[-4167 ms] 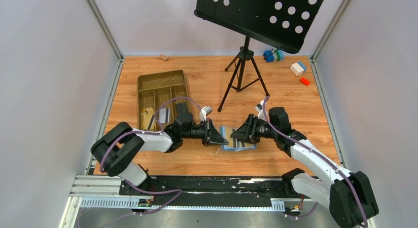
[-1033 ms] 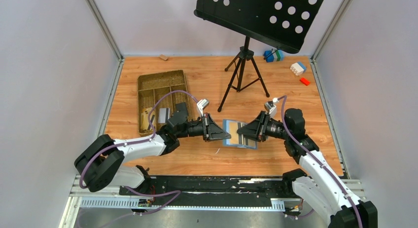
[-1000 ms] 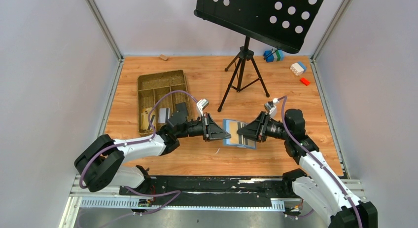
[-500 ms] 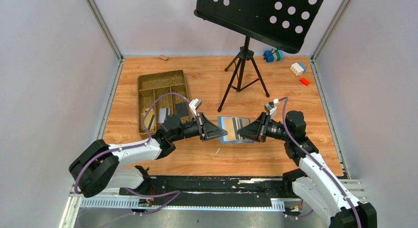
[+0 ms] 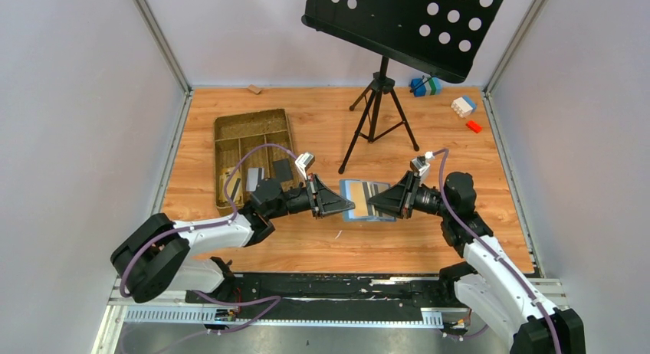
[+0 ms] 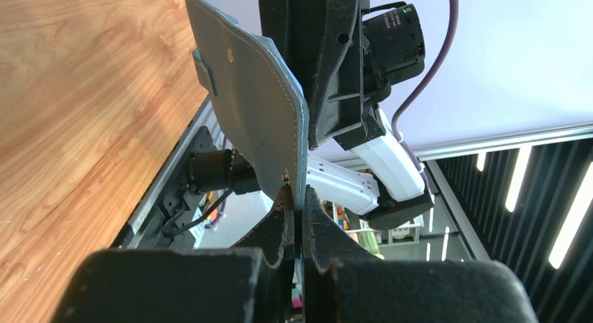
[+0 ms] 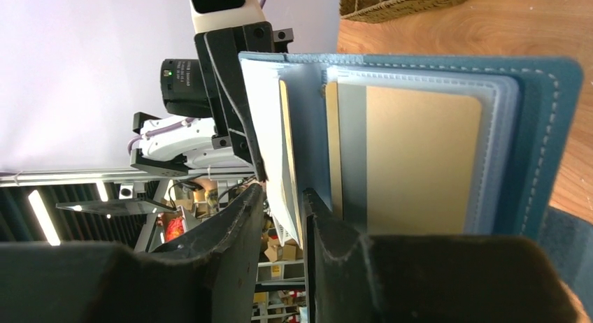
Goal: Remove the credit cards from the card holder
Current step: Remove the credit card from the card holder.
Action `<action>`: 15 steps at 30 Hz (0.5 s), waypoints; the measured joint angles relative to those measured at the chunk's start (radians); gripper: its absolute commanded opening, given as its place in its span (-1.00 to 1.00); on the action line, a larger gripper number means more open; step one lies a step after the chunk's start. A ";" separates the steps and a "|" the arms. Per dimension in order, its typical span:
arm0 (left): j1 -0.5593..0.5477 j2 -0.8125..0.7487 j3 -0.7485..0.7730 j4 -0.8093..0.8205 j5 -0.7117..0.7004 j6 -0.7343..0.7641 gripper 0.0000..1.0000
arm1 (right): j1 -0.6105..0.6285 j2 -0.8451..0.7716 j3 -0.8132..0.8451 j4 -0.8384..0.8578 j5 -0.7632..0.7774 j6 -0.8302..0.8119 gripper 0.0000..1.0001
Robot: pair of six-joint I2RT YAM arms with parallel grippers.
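Note:
The blue card holder [image 5: 364,199] hangs open in the air between my two grippers, its tan and pale blue inside facing up. My left gripper [image 5: 346,208] is shut on the edge of its blue cover [image 6: 252,106], as the left wrist view [image 6: 298,204] shows. My right gripper [image 5: 381,204] is closing on a pale inner leaf at the other end [image 7: 283,194], beside the tan pocket [image 7: 419,155]. A silvery grey card [image 5: 255,176] and a black card [image 5: 282,168] lie by the near end of the brown tray, apart from the holder.
The brown compartmented tray [image 5: 218,143] sits at the left. A black music stand on a tripod [image 5: 375,109] stands behind the holder. Toy blocks [image 5: 463,105] and a red brick [image 5: 474,126] lie at the back right. A small wooden block [image 5: 254,89] lies at the back.
The holder was already in the air 4.2 s ago. The left gripper has since lifted it higher and carried it a little farther back. Over the last half second it barely moved.

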 measured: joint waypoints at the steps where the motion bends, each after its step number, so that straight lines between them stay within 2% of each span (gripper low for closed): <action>1: -0.001 0.006 0.000 0.009 0.003 -0.003 -1.00 | 0.000 0.002 0.000 0.008 0.000 0.006 -0.49; 15: -0.007 0.028 0.004 0.094 0.012 -0.036 -1.00 | 0.000 0.013 -0.010 0.132 -0.006 0.108 -0.63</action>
